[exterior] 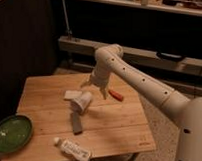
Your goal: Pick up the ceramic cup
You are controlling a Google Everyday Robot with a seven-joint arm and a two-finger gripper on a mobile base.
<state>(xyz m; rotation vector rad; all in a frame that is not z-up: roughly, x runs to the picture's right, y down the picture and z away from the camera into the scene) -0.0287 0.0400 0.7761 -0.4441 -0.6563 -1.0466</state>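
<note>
My gripper [94, 89], fingers [103, 93] spread and empty, high up beside the ceramic cup [84, 101] (tilted, beside a flat white block [70, 94]) on the wooden table [118, 123].

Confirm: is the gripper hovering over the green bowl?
No, the gripper is by the ceramic cup near the middle of the table, while the green bowl sits at the view's near left corner.

The robot's white gripper [95, 89] is hovering, fingers spread, high up beside the small cream ceramic cup [84, 101] on the wooden tabletop [120, 120].
</note>
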